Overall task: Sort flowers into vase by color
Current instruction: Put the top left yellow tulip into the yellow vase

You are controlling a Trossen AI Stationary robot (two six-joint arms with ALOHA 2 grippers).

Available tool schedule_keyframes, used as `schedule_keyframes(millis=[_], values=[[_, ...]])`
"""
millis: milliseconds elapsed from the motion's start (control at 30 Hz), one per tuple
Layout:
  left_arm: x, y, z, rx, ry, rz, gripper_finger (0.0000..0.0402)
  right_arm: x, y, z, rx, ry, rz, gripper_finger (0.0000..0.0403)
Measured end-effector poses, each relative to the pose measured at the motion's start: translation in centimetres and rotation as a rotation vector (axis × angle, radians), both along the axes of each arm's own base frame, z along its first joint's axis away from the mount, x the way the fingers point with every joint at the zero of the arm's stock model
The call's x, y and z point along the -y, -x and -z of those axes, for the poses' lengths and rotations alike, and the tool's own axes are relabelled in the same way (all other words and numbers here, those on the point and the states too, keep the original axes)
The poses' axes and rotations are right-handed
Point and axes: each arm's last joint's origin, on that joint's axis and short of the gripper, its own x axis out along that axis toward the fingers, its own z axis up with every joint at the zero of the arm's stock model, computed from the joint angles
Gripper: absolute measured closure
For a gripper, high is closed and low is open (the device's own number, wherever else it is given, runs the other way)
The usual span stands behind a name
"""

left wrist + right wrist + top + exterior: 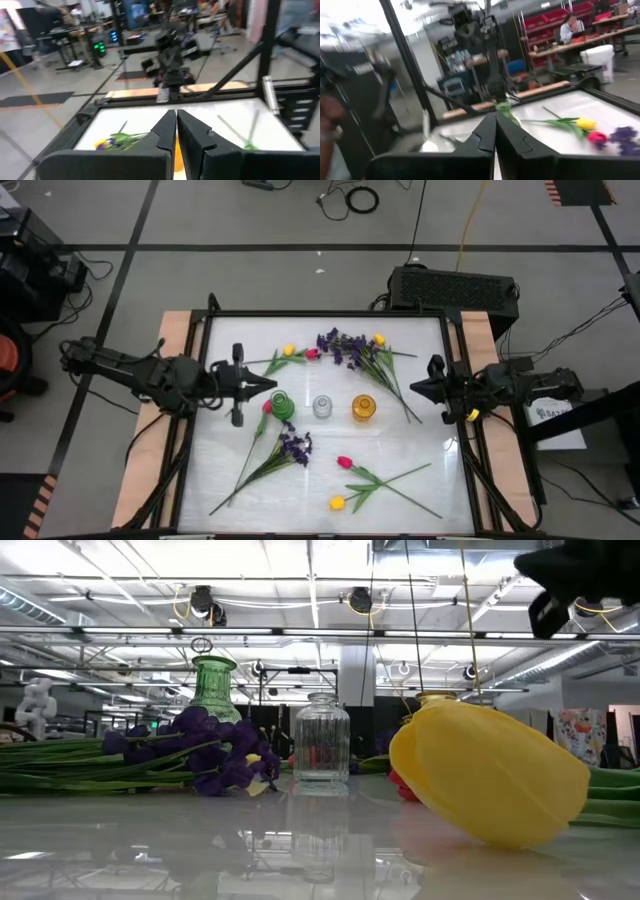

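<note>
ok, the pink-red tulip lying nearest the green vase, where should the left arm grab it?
Probably on the bare green stem, a little below the bloom of the pink-red tulip, coming straight down. It lies flat on the table, stem running diagonally toward the front left edge, so set the fingers across it. Mind the green vase right beside the bloom.

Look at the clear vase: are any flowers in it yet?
Empty. The clear vase stands upright, no stems inside; flowers lie flat on the table.

White table: flowers, three vases
</note>
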Motion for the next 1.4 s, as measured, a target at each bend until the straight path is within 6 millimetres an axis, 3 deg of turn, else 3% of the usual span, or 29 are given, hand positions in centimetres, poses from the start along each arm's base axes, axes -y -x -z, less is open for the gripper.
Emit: schedule_keyframes(millis=[167,267,567,900,1167,1400], values=[[0.0,-0.9,0.7,-0.029,0.019,-0.032,0.0377,0.0,-1.0,-3.8,-0.108,0.023,0.038,0.0403],[-0.1,-1.6,1.3,-0.058,0.038,-0.052,0.0377,0.0,-2.3,-4.8,-0.161,0.024,0.111,0.0403],[-3.2,-2.5,2.8,-0.180,0.037,-0.221,0.0364,-0.1,-5.8,-3.4,-0.312,0.120,0.263,0.0403],[-9.3,0.3,3.3,-0.310,0.051,-0.512,0.0242,-0.2,-6.5,-3.0,-0.330,0.094,0.260,0.0403],[-9.5,1.2,5.9,-0.521,0.271,-0.646,0.0238,0.0,-6.5,-3.0,-0.332,0.099,0.271,0.0403],[-9.4,1.3,8.1,-0.697,0.320,-0.648,0.0238,0.4,-6.5,-3.0,-0.337,0.114,0.299,0.0403]])
